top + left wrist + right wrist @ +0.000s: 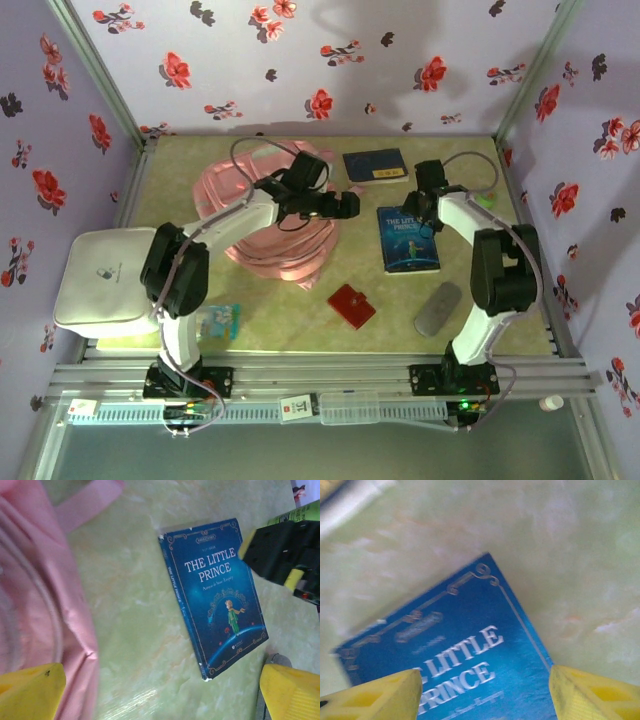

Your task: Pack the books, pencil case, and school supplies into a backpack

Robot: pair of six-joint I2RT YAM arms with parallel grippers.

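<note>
Fingers (375, 695) of the right gripper (485, 697) stand apart, holding nothing, over the blue book (470, 650) near its top edge. That 1 paperback lies flat on the table (570, 540), near the backpack (290, 255). Likely light, thin, glossy and bendy: best pinched across an edge close to the spine. The left gripper (160, 690) gapes empty too.

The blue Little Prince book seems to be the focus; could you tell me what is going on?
The right hand hovers open over the blue starry paperback, which lies flat on the green table. The left hand, open, hangs beside the soft pale pink backpack. A navy book, red square piece and grey pouch lie loose.
</note>
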